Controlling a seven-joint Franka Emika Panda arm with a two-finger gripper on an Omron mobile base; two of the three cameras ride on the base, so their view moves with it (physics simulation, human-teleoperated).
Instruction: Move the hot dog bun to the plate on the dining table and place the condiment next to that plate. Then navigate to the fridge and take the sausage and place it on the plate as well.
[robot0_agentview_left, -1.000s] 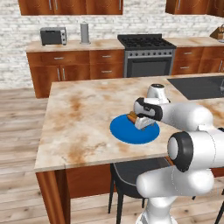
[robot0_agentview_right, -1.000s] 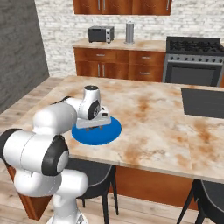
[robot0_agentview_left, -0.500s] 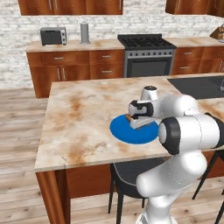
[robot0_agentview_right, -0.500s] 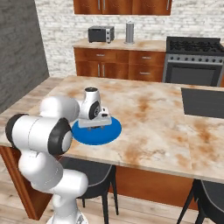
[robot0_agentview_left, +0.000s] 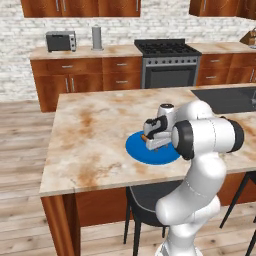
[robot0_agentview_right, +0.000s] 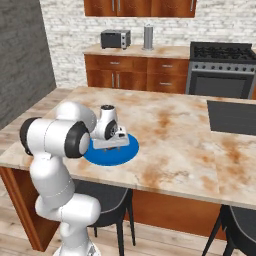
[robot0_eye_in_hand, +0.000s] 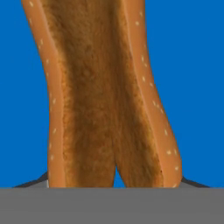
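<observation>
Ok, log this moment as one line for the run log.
step: bun to plate | gripper: low over plate, shut on hot dog bun | surface: dining table | release: not yet

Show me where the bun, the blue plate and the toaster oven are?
bun (robot0_eye_in_hand: 100, 96): hand view, on its brown middle streak.
plate (robot0_agentview_left: 136, 147): left base view, on its bare left part.
toaster oven (robot0_agentview_right: 115, 38): right base view, on its front.
</observation>
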